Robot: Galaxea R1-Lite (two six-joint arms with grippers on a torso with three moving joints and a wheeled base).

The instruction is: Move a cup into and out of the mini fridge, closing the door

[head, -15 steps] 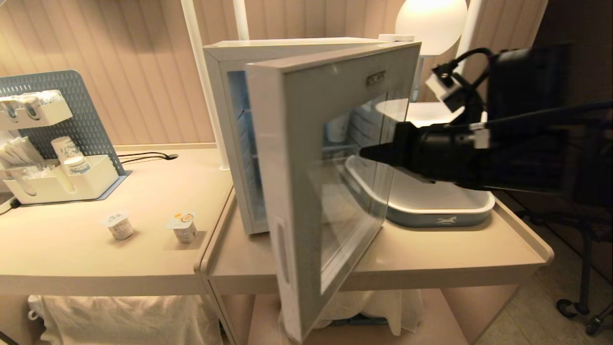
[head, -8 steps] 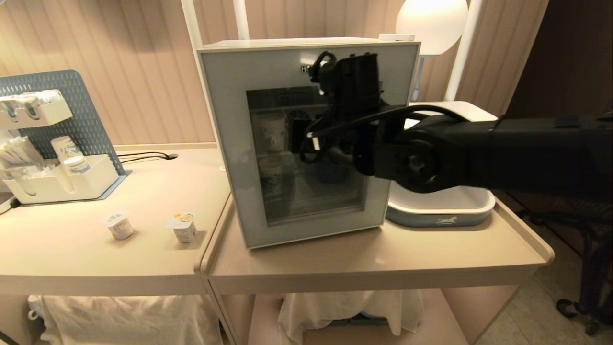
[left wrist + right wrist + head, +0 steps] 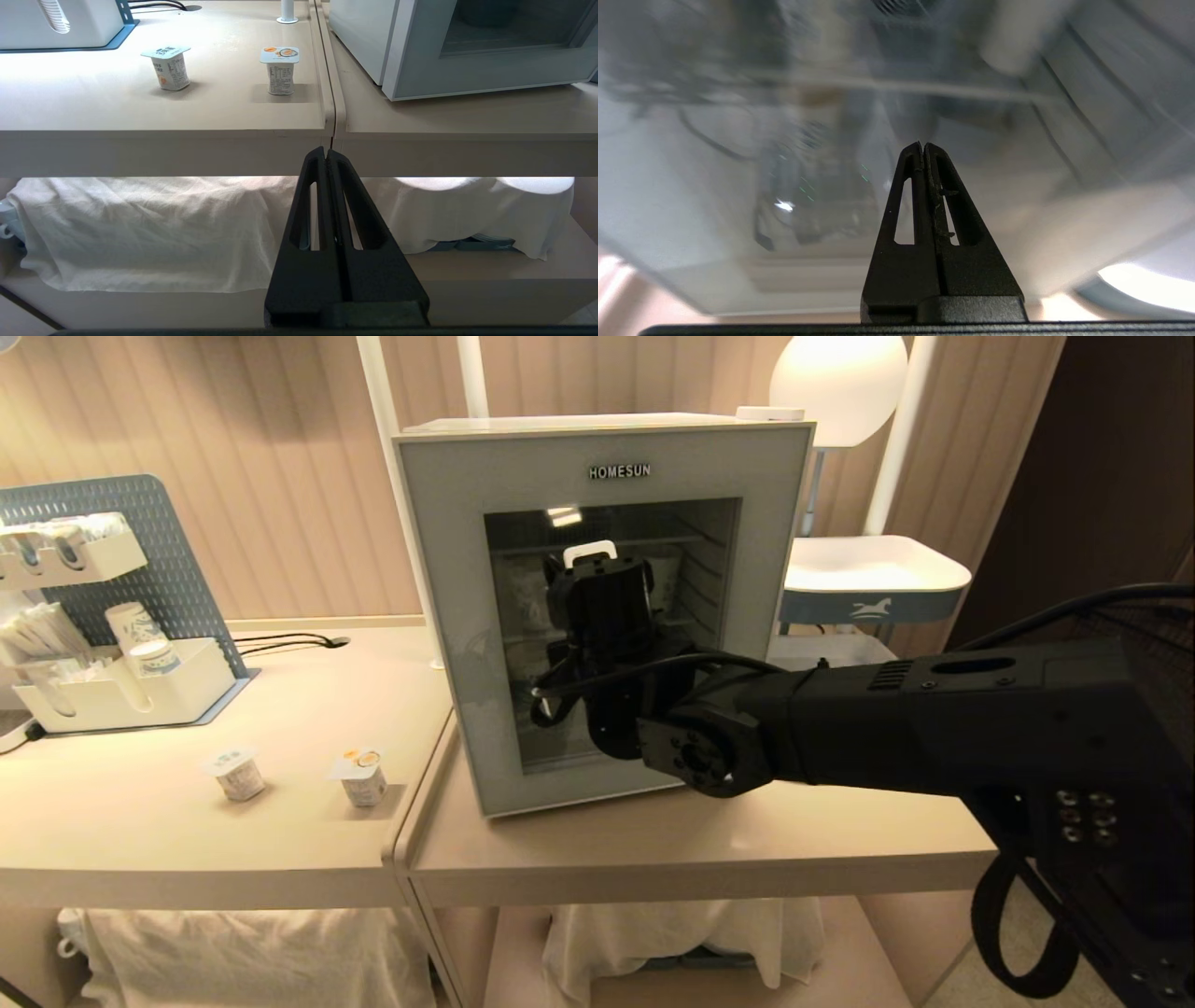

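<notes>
Fridge [image 3: 448, 569]: a white box is seen in the centre of the head view, standing on the right-hand beige table [image 3: 794, 845].
Door [image 3: 467, 644]: it is shut flush against the body; a pale grey frame is set around dark glass, with "HOMESUN" lettered at the top.
Cup: pale cup shapes are made out dimly behind the glass on the shelves; which one belongs to the task cannot be told.
Right gripper [image 3: 923, 145]: its two fingers are pressed together with nothing between them, pointed at the glass of the door. In the head view the black arm is seen reaching in from the right edge to the middle of the door.
Left gripper [image 3: 325, 151]: it is closed and empty, held low in front of the table edge, at the seam between the two tables.
Yogurt pots [image 3: 359, 777]: two are stood on the left table, at lower left of the head view, well apart from the fridge.
Organiser [image 3: 121, 695]: it is placed at the far left of the head view, with cups held in it.
Lamp [image 3: 838, 383]: a white globe is seen at upper right of the head view.
</notes>
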